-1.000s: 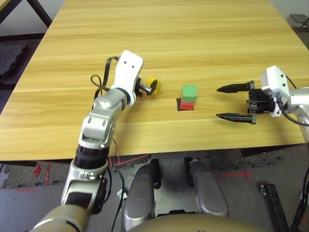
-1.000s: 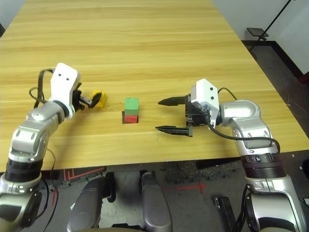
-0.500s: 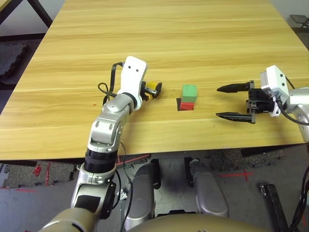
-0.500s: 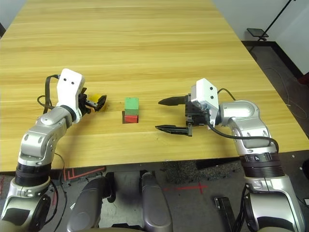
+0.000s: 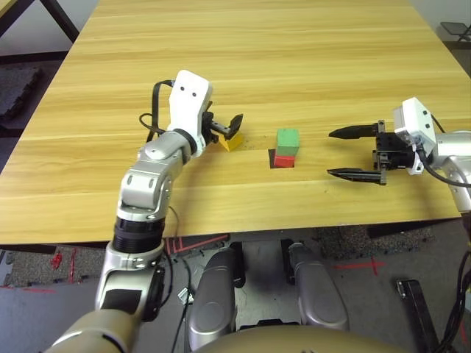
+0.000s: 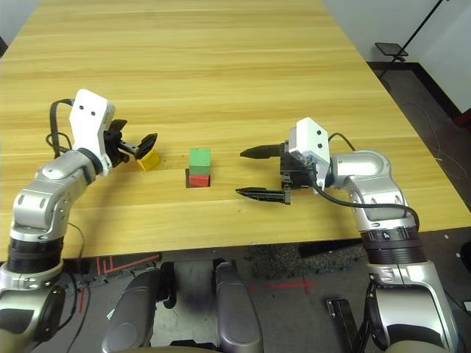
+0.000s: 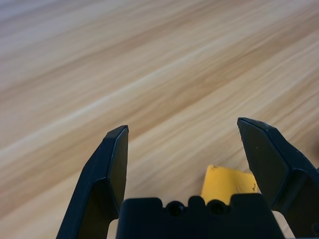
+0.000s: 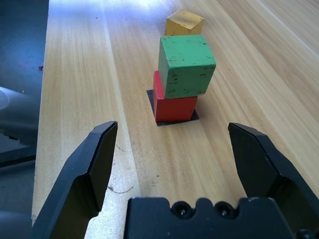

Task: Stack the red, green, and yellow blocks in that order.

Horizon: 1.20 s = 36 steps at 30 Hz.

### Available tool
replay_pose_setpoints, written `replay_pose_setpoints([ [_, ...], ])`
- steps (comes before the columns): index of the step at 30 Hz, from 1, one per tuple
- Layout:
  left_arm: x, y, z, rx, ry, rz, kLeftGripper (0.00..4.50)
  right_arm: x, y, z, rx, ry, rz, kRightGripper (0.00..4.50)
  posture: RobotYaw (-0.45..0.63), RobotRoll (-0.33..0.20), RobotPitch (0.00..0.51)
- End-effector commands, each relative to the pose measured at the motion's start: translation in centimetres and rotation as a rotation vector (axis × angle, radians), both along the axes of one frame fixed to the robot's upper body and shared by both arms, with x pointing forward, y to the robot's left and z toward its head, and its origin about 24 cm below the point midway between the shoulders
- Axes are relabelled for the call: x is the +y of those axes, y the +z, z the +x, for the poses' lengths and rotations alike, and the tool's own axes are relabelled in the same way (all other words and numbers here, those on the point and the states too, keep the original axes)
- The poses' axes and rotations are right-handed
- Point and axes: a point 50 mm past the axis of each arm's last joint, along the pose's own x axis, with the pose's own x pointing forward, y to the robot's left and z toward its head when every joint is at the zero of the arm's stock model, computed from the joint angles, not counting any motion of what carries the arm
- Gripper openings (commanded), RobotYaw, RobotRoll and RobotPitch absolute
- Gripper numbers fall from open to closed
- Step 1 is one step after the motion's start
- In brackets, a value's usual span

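Yellow block [image 5: 231,141] lies just under the left hand [image 5: 225,126], fingers apart; right hand [image 5: 340,153] gapes.

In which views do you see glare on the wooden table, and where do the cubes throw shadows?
Right wrist view: bright glare on the wooden table beyond the yellow matte cube. Left eye view: small soft shadows beside the green cube on the red cube.
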Motion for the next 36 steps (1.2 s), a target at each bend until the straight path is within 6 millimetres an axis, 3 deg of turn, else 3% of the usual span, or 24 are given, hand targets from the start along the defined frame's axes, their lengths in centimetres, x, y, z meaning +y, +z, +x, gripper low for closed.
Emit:
replay_pose_setpoints([
  [1,0.1,-0.6,0.1,-0.05,-0.117,0.049,4.46,0.4,-0.4,0.0,0.008,0.025,-0.014,4.5,0.21,0.051,0.222],
  [10,-0.2,-2.3,-0.6,0.01,-0.324,0.04,4.46,0.1,-0.5,-0.1,0.012,0.019,-0.019,4.5,0.2,0.045,0.228],
  [21,1.2,-4.9,0.2,0.072,-0.27,0.107,4.46,0.0,-0.4,-0.3,0.016,0.017,-0.02,4.5,0.19,0.037,0.236],
  [36,-0.1,-6.8,-0.3,0.131,-0.309,0.087,4.46,0.1,-0.6,-0.3,0.011,0.017,-0.02,4.5,0.19,0.037,0.24],
])
